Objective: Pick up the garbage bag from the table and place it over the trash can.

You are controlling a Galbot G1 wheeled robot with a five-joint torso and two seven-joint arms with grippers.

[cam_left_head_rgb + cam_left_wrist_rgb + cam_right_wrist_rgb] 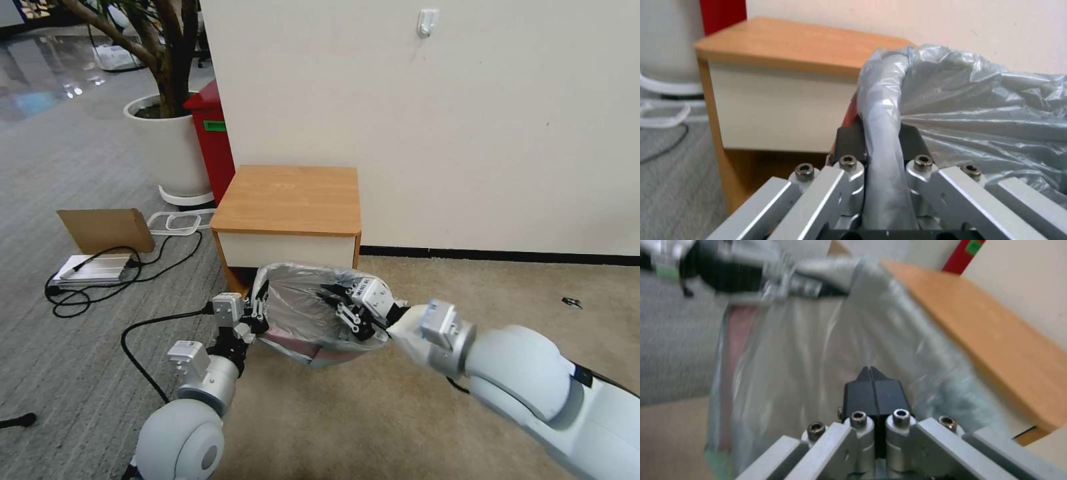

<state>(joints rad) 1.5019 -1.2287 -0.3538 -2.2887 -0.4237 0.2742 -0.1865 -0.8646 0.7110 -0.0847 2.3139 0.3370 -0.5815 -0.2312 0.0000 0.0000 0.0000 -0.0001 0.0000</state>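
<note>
The crinkly grey garbage bag (303,310) is spread open over the trash can, right in front of the table (290,200). A pink band (287,345) shows near its lower edge. The trash can is hidden under the film; a rolled rim shape presses through the bag (882,110). My left gripper (258,313) is at the bag's left side, shut on that bag-covered rim (880,133). My right gripper (328,293) reaches in from the right over the bag's mouth, its black fingertips (865,386) pressed together, shut, with the bag (818,350) just beyond them.
A white wall stands behind the table (786,43). A tall red bin (212,140) and a large white planter (170,150) stand at the back left. Cardboard (105,230), a silver box (90,270) and black cables (143,333) lie on the grey carpet to the left.
</note>
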